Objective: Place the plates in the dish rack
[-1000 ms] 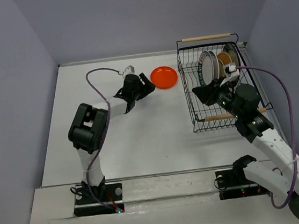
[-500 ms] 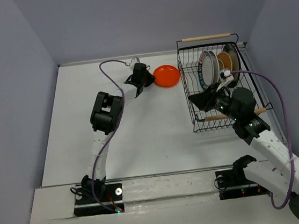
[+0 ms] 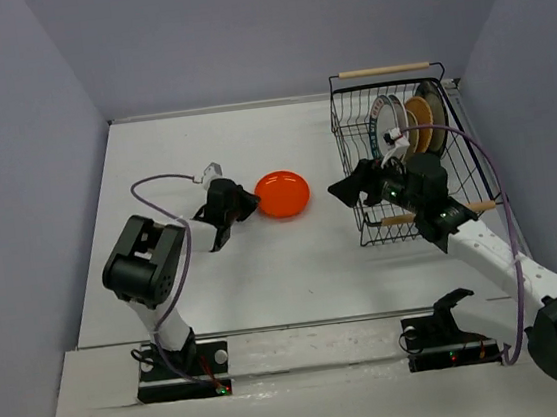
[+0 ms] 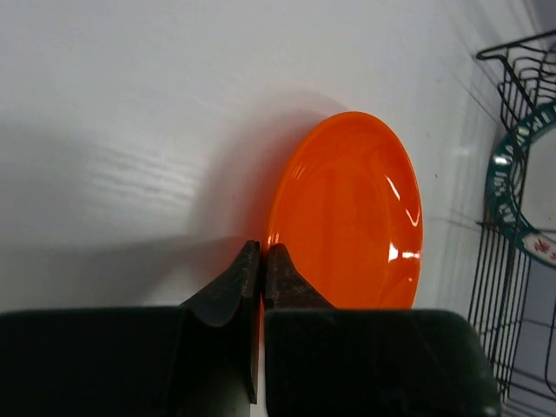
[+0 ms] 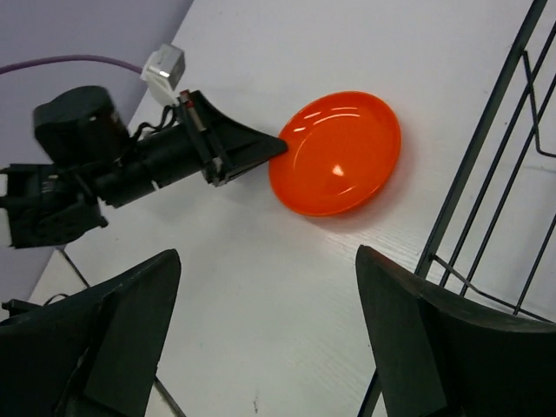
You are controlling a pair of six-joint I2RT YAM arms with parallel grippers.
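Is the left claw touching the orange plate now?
Touching. The left wrist view shows the left claw shut on the near rim of the orange plate, with no gap between them.

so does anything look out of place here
Only the orange plate: it sits outside the dish rack, its rim pinched by the left end effector, while the other plates stand on edge inside the rack. Nothing looks spilled or broken.
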